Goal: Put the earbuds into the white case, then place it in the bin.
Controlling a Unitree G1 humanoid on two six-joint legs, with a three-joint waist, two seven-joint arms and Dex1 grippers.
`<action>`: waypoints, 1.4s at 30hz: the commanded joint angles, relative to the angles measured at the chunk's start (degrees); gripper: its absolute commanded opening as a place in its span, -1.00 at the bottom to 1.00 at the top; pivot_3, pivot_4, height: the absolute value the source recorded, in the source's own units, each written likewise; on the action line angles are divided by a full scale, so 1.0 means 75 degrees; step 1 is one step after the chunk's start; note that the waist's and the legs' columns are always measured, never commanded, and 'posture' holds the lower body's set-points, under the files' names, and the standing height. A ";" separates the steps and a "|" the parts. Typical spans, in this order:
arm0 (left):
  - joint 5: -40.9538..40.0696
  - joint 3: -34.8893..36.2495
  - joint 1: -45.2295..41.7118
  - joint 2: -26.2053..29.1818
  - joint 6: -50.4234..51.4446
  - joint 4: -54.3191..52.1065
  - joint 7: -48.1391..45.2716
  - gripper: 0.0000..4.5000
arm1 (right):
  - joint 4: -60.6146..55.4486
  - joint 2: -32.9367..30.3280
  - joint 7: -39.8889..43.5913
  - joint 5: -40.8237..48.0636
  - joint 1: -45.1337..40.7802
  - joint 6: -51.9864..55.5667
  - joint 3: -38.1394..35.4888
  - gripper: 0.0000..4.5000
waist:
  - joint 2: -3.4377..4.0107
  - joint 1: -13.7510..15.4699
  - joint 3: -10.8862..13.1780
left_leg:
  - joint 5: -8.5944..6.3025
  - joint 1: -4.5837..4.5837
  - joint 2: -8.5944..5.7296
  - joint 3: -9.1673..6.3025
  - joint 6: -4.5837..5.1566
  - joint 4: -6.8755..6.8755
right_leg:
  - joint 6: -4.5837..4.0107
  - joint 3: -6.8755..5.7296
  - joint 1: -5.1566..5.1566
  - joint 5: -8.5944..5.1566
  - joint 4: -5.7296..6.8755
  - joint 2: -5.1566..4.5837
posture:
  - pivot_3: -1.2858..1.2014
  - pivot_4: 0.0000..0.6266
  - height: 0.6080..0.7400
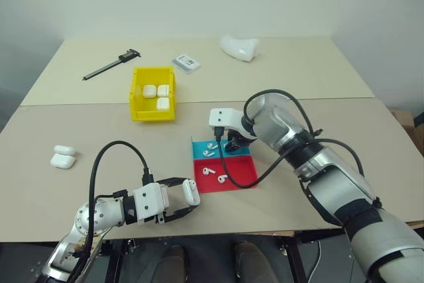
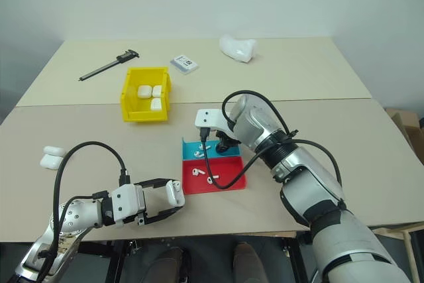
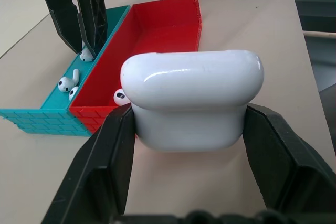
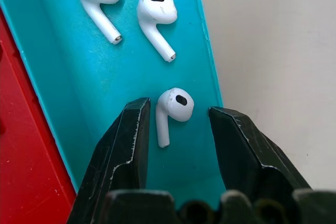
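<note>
Fingers of the right gripper point(image 4: 178, 116) stand apart around one earbud point(image 4: 174, 109). Left fingers point(image 3: 100, 156) clamp the open white case point(image 3: 191, 98). One earbud is loaded already, I judge.

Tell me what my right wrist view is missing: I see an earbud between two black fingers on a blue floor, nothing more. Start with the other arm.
Observer: The left gripper is shut on the white case, lid open, holding it above the table near the tray's red compartment.
Operator: Report the red side's contents.
Observer: Two earbuds lie in it; yours sit in the blue compartment behind it.
Operator: Give me the bin.
Observer: The yellow bin stands beyond the tray to its left and already holds three white cases.
Operator: Confirm my grip.
Observer: The right gripper is open, its fingers on either side of the earbud, not yet closed on it.
</note>
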 commanded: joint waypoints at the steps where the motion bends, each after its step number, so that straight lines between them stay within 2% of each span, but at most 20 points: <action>1: -0.0030 0.0082 0.0008 0.0047 -0.0004 -0.0229 0.0053 0.23 | 0.0003 0.0059 -0.0023 0.0013 -0.0253 -0.0141 -0.0032 -0.04 | 0.0000 0.0000 0.0000 | 0.0000 0.0000 0.0000 0.0000 0.0000 0.0000 | 0.0000 0.0000 0.0000 0.0000 0.0000 0.0000 | 0.03 -0.52 1.00; 8: -0.0022 0.0077 0.0032 0.0063 0.0006 -0.0249 0.0068 0.23 | -0.0035 -0.0041 0.0081 -0.0018 -0.0213 -0.0287 0.0048 -0.04 | 0.0000 0.0010 0.0000 | 0.0000 -0.0002 -0.0001 0.0000 0.0000 0.0000 | 0.0000 0.0000 0.0000 0.0000 -0.0001 -0.0001 | 0.03 -0.52 1.00; 10: -0.0029 0.0073 0.0029 0.0065 0.0006 -0.0244 0.0065 0.23 | -0.0111 -0.0092 0.0122 -0.0036 -0.0179 -0.0345 0.0082 -0.20 | 0.0000 0.0009 0.0000 | 0.0000 -0.0002 0.0000 0.0000 0.0000 0.0000 | 0.0000 0.0000 0.0000 0.0000 -0.0001 -0.0001 | 0.03 -0.52 1.00; 42: 0.0028 0.0049 -0.0014 0.0053 -0.0109 -0.0117 0.0066 0.23 | -0.0393 -0.0298 0.0157 -0.0081 0.0062 -0.0767 0.0257 -0.20 | 0.0000 0.0013 0.0000 | 0.0000 -0.0002 0.0000 -0.0001 0.0000 0.0000 | 0.0000 0.0000 0.0000 0.0000 -0.0001 -0.0001 | 0.03 -0.52 1.00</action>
